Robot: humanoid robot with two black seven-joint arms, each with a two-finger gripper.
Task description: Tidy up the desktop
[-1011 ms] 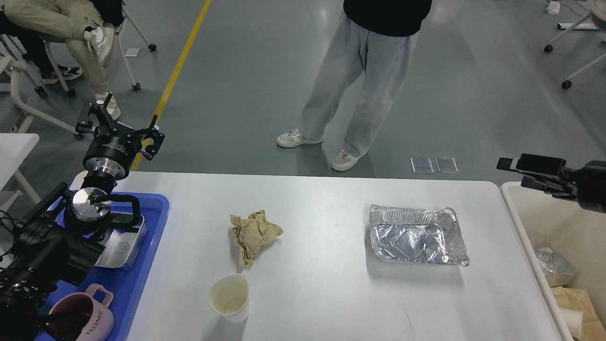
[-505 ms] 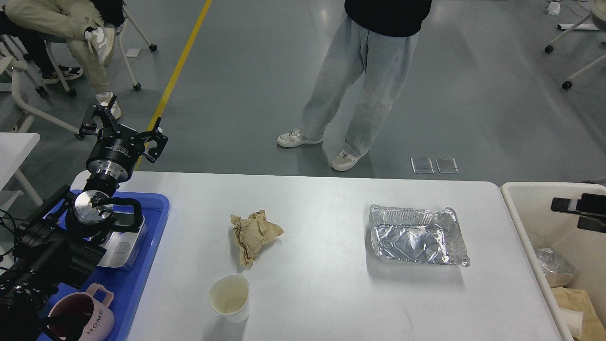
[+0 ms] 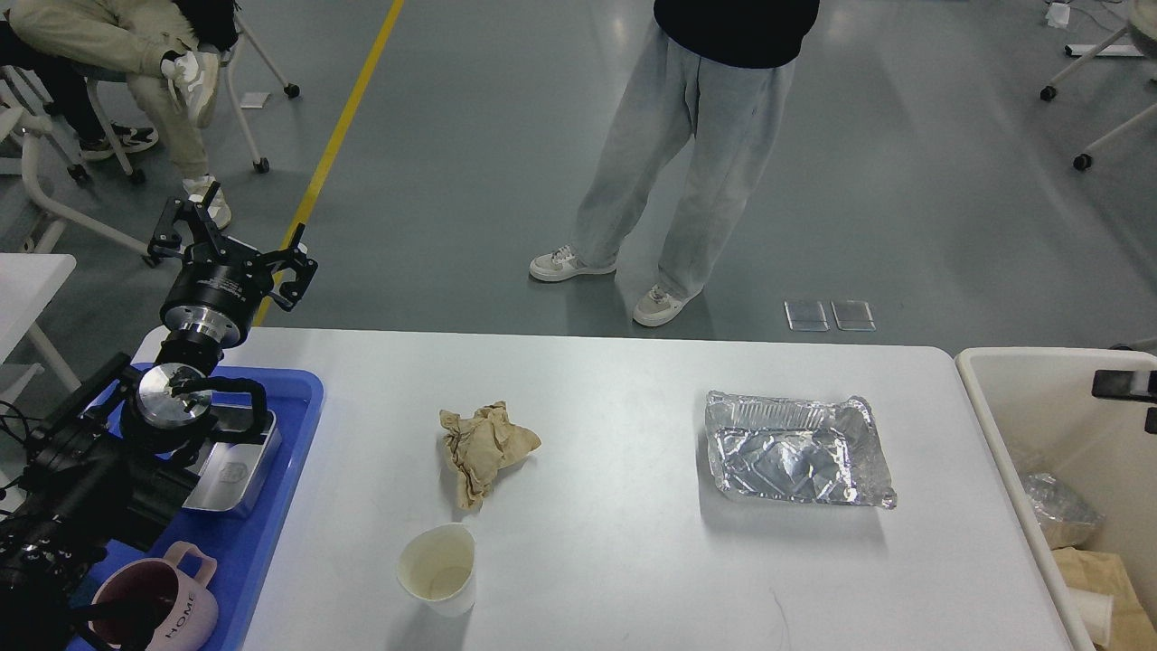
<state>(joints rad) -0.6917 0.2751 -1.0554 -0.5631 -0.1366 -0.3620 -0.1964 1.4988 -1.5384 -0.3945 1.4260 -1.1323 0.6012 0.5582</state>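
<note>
The white table fills the foreground. Three pieces of litter lie on it, well apart: a crumpled paper, a paper cup near me, a foil tray. I judge these await clearing. My left end effector hangs above the blue tray, fingers spread, holding nothing. My right end effector barely shows over the bin; I cannot tell its opening.
</note>
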